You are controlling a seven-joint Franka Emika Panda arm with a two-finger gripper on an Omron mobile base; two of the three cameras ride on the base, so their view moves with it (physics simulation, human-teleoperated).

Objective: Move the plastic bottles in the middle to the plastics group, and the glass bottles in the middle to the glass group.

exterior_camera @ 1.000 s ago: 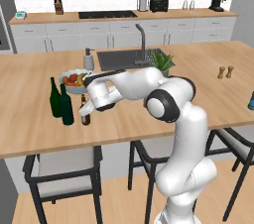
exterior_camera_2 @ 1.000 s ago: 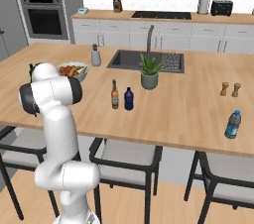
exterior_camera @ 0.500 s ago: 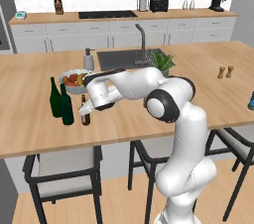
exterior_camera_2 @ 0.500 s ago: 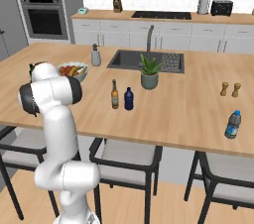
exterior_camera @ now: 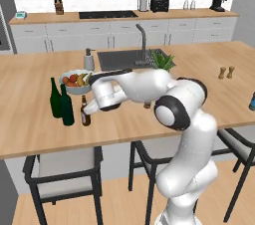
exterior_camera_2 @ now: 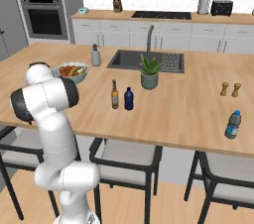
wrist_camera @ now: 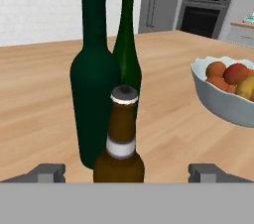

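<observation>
A dark amber glass bottle [wrist_camera: 121, 143] with a pale neck label stands upright on the counter, right in front of the two tall green wine bottles [wrist_camera: 99, 94] of the glass group. My gripper [wrist_camera: 128, 172] is open. Its fingertips [wrist_camera: 48, 172] sit wide on either side of the bottle's upper body without touching it. From the left base view the same bottle [exterior_camera: 85, 111] stands beside the green pair [exterior_camera: 62, 101], with my gripper [exterior_camera: 93, 106] just right of it. In the middle, the tan-brown glass bottle [exterior_camera_2: 114, 94] and the dark blue plastic bottle [exterior_camera_2: 129, 99] stand together. The plastics group bottle [exterior_camera_2: 232, 124] is far right.
A fruit bowl [exterior_camera: 74, 80] sits just behind the green bottles, close to my hand. Along the sink [exterior_camera_2: 144, 60] are a grey soap dispenser [exterior_camera_2: 95, 56] and a potted plant [exterior_camera_2: 149, 72]. Two small shakers [exterior_camera_2: 229, 89] stand to the right. Stools line the counter's near edge.
Hardly anything has shifted. The hand has started to draw back from the amber bottle beside the green bottles, and the bottle stands in the same spot.
</observation>
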